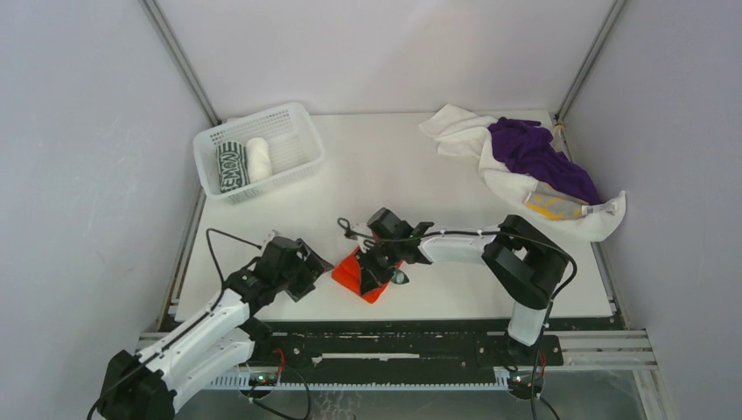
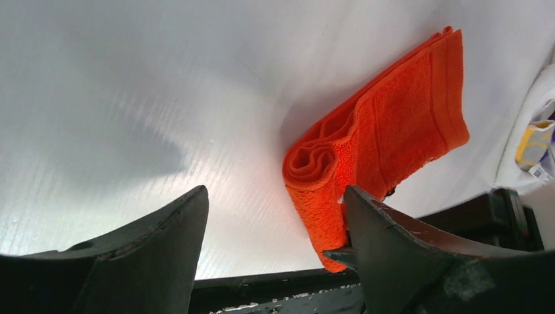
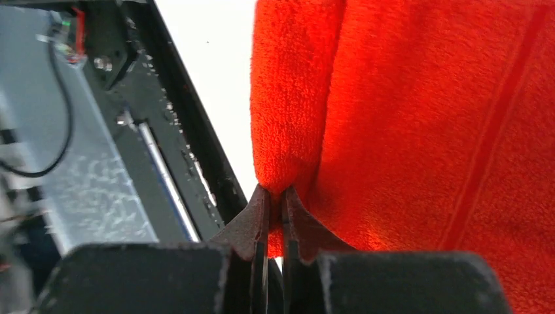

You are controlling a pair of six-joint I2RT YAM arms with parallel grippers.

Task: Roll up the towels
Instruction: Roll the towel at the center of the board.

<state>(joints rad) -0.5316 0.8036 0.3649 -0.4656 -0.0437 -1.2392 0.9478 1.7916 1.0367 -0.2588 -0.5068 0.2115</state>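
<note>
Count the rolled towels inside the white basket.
2. The dark patterned towel lies on the left; the white towel lies beside it on the right. Nothing else shows inside.

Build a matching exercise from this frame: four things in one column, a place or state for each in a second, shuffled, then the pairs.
Things
1. orange towel
2. purple towel
3. dark patterned roll
4. left gripper

Places or states
a. inside the basket
b. on the white towel at the table's far right
c. pinched by the right gripper
d. open, beside the orange towel

Pairs: 1-c, 2-b, 3-a, 4-d
</note>
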